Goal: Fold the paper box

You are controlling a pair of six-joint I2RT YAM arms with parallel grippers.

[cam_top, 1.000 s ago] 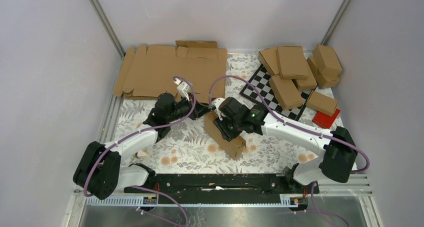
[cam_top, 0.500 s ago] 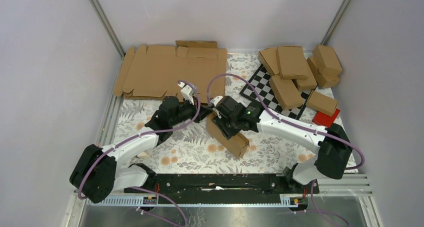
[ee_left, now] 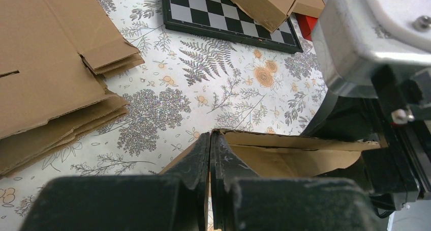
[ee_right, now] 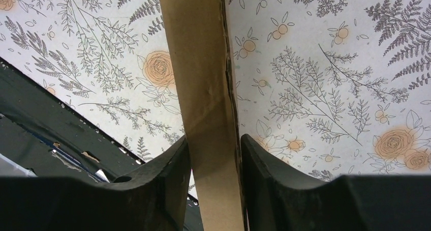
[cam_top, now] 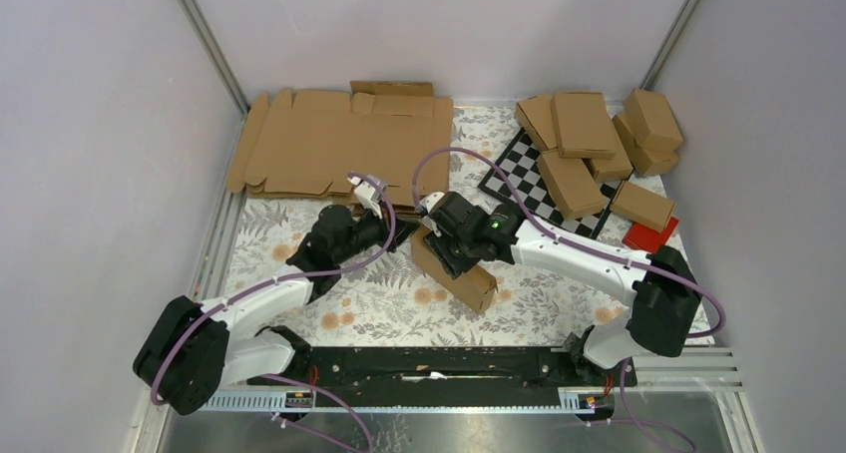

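The paper box is a slim brown carton held slantwise above the floral mat at the middle. My right gripper holds its far half; in the right wrist view both fingers press the sides of the cardboard. My left gripper is at the box's open far-left end. In the left wrist view its jaws are closed together on the thin edge of the box's wall, with the open inside of the box to the right.
A stack of flat cardboard blanks lies at the back left. Several folded boxes are piled on a chequered board at the back right, with a red block beside them. A black rail runs along the near edge.
My left arm has shifted its wrist nearer, its gripper staying at the box's end. The right gripper and box have hardly moved.
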